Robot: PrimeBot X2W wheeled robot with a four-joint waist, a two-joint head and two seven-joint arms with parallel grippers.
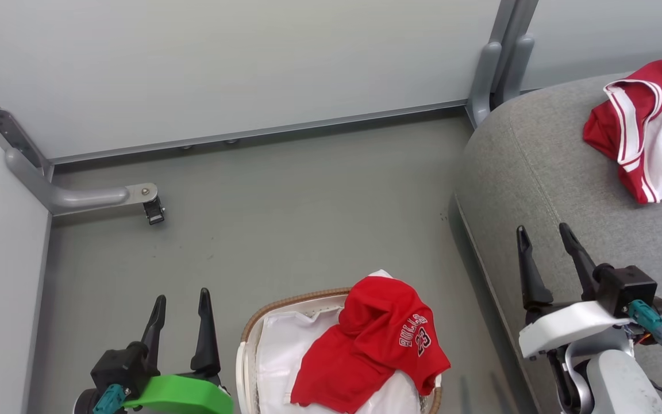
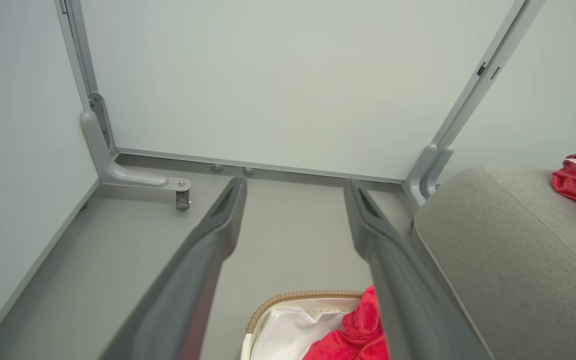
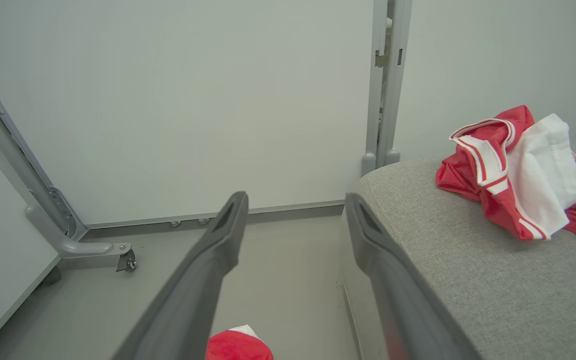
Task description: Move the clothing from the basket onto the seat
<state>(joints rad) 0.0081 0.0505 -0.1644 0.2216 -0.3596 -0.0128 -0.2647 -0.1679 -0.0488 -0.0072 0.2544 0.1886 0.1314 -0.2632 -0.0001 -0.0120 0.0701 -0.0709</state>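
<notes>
We start at the left claw (image 1: 182, 294). Its two dark fingers (image 1: 206, 333) stand wide apart with nothing between them. We count two claws in all, and the right claw (image 1: 541, 227) is spread the same way and also empty.

Just to the right of the left claw, between the two claws, sits one basket (image 1: 285, 303). It is oval and white with a brown woven rim. One white liner (image 1: 285, 351) lies inside it. One red jersey (image 1: 377, 339) lies heaped on the liner and spills over the basket's rim on the side nearer the right claw, with its white "BULLS 23" lettering facing up. Neither claw touches the jersey or the basket.

The right claw stands at the left edge of the one grey seat (image 1: 538, 161), with its fingers over the seat's rounded side. We cannot tell whether they touch the fabric. Beyond this claw and to its right, well apart from it, a second garment (image 1: 647, 126) lies crumpled on top of the seat. It is red with white panels and stripes. That makes two garments, one in the basket and one on the seat.

Ahead of both claws the grey floor (image 1: 285, 190) runs to pale wall panels (image 1: 250, 63). One small caster (image 1: 153, 211) on a grey bracket stands ahead of the left claw.
</notes>
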